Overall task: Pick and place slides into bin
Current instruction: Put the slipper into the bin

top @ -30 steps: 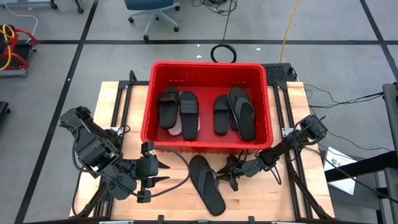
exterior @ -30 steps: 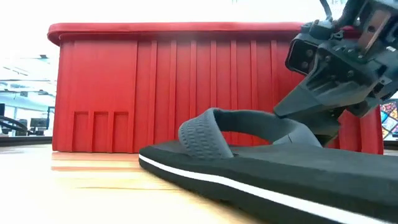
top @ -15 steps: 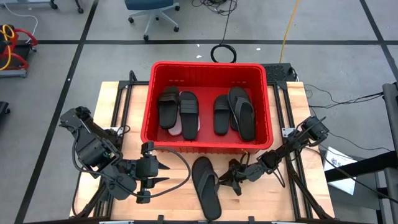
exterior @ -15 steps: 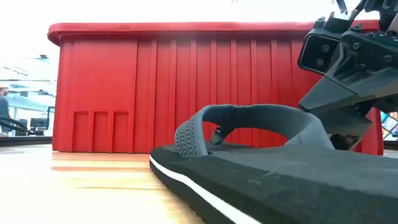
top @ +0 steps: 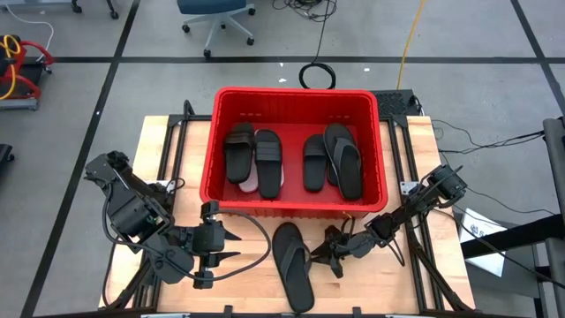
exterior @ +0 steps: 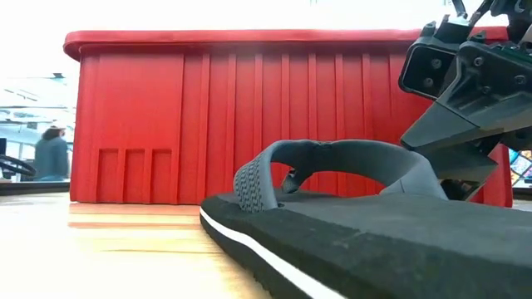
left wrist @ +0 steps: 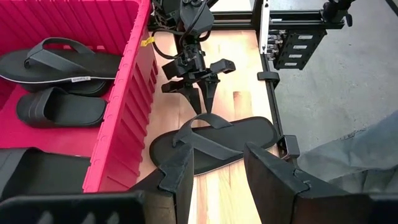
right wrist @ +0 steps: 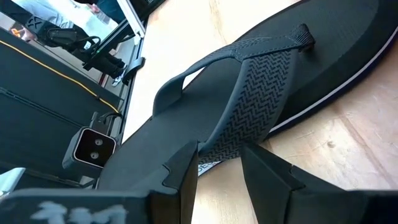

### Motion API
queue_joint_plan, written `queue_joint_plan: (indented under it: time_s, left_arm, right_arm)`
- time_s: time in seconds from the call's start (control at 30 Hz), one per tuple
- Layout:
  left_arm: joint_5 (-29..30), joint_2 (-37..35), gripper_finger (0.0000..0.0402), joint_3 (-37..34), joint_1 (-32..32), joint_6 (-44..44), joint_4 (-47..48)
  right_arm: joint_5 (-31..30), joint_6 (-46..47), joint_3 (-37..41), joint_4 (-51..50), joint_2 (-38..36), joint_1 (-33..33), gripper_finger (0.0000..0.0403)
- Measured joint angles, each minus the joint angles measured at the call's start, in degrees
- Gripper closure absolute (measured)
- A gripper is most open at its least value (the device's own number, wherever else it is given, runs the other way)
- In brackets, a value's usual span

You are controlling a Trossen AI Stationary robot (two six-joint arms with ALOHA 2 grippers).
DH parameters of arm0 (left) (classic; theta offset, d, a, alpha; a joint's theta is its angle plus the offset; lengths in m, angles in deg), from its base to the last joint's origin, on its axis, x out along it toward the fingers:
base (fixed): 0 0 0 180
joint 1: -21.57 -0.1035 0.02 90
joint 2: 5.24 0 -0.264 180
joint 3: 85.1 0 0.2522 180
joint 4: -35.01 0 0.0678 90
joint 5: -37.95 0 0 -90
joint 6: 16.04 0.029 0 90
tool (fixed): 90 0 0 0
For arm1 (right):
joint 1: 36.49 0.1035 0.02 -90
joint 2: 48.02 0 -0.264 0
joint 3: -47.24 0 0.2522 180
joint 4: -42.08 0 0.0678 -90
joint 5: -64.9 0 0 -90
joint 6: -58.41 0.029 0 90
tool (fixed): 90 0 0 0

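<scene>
Since the last black flip-flop lies flat on the table just in front of the red bin, the right gripper, fingers open beside its strap, could just shove it sideways instead of grabbing.

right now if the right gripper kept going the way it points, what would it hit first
Most likely the black flip-flop on the table: the right gripper points at its side, open fingers right beside its strap. Whether they already touch is unclear.
</scene>
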Motion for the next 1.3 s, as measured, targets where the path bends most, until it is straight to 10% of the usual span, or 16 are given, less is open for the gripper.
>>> queue_joint_plan:
  time_s: [1.3]
  left_arm:
    - [-0.1, 0.0, 0.0263, 0.0, -0.7, 0.3, 0.0]
  right_arm:
    - [-4.5, 5.5, -3.1, -2.4, 0.0, -1.1, 0.0287]
